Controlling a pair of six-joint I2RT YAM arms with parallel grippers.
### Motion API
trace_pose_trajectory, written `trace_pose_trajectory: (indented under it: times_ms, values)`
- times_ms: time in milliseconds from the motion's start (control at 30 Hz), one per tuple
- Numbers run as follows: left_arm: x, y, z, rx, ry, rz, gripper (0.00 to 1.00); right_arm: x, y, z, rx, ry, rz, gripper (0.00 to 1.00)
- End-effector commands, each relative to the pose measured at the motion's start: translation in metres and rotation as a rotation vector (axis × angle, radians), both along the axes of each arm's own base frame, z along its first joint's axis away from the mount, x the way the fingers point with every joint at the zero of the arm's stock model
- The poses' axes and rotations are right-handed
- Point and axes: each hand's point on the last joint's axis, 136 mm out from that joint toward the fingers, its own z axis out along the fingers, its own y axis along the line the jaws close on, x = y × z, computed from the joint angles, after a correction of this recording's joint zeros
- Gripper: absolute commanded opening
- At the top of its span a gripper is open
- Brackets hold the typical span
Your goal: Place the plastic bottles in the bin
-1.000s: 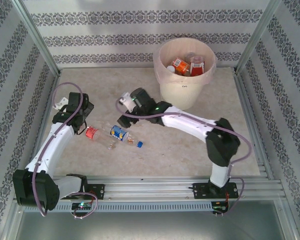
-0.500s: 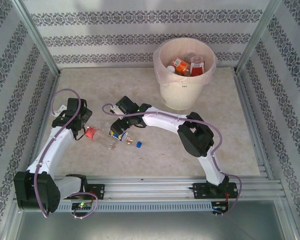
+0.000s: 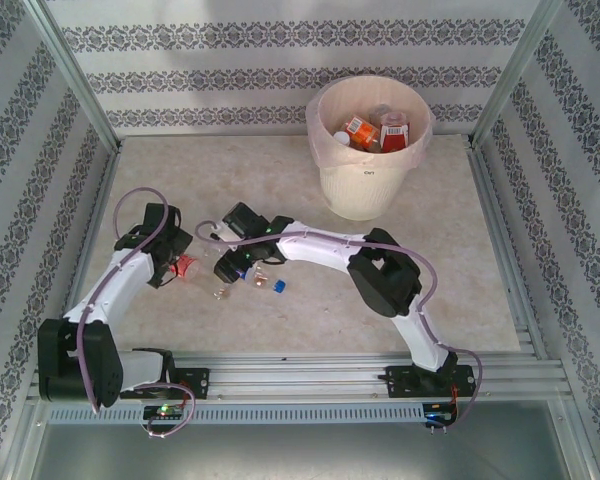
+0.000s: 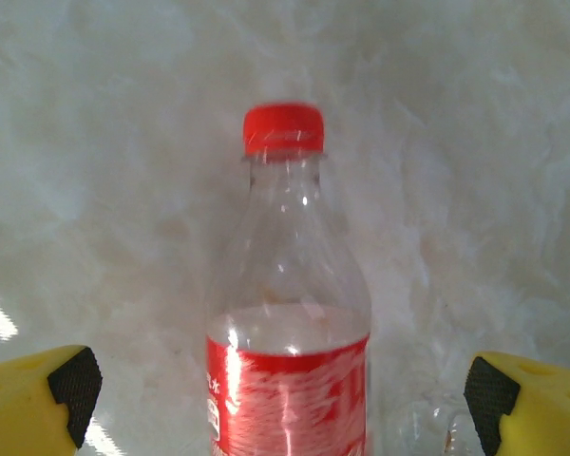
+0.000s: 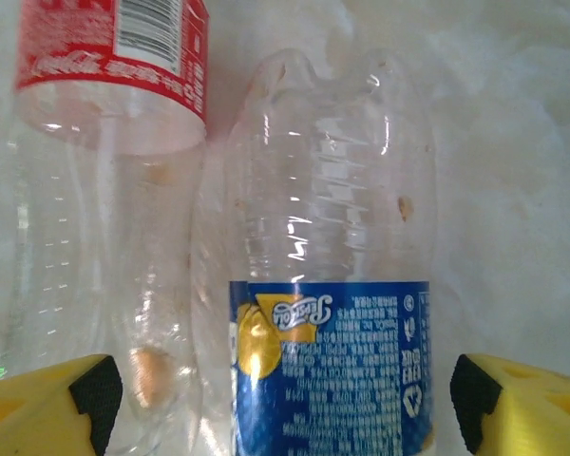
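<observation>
Both arms are down low on the desk (image 3: 430,260) for me, toward the near-left side. My left claw (image 4: 280,388) is spread wide, with a yellow finger on either side of the red-labelled bottle (image 4: 287,332) and clear gaps, so it isn't touching. That bottle lies flat, red cap pointing away from the wrist cam.

My right claw (image 5: 285,404) is spread too, straddling the blue-labelled bottle (image 5: 328,285). It lies flat right against the red-labelled one. One finger sits over the red one's clear body, the other just off the blue one's side.

On the top cam there's a small blue cap (image 3: 279,287) on the blue-labelled bottle's neck. Far right corner is the bin (image 3: 365,195), pinkish liner (image 3: 316,138) over the rim, with several bottles (image 3: 370,130) already inside.
</observation>
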Motion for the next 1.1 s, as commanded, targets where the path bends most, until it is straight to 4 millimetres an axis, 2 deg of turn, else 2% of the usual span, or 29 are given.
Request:
trace_pose_trajectory:
  times_ms: [0,233,367,433,533,700,800,933,1067]
  values:
    - [0.009,-0.011,-0.010,-0.072,-0.019,-0.015,1.00,0.017,-0.021,-0.024,-0.141,-0.058,-0.071,0.84]
    - [0.015,-0.030,-0.032,-0.129,0.013,-0.063,1.00,0.038,-0.057,-0.026,-0.219,-0.104,-0.208,0.68]
    - [0.022,-0.046,-0.042,-0.139,0.051,-0.132,1.00,0.052,-0.085,0.004,-0.149,-0.142,-0.306,0.57]
    - [0.027,-0.054,-0.046,-0.145,0.066,-0.163,1.00,0.059,-0.100,0.032,-0.090,-0.174,-0.345,0.54]
    - [0.038,-0.068,-0.048,-0.163,0.062,-0.209,1.00,0.071,-0.122,0.091,0.043,-0.228,-0.389,0.53]
    - [0.056,-0.096,-0.050,-0.182,0.053,-0.282,1.00,0.093,-0.164,0.223,0.351,-0.329,-0.453,0.53]
    - [0.064,-0.108,-0.052,-0.179,0.058,-0.321,1.00,0.108,-0.190,0.287,0.489,-0.420,-0.489,0.53]
    - [0.066,-0.117,-0.058,-0.160,0.101,-0.381,1.00,0.133,-0.221,0.343,0.605,-0.510,-0.543,0.53]
    - [0.062,-0.110,-0.062,-0.115,0.142,-0.376,1.00,0.162,-0.251,0.380,0.656,-0.582,-0.627,0.53]
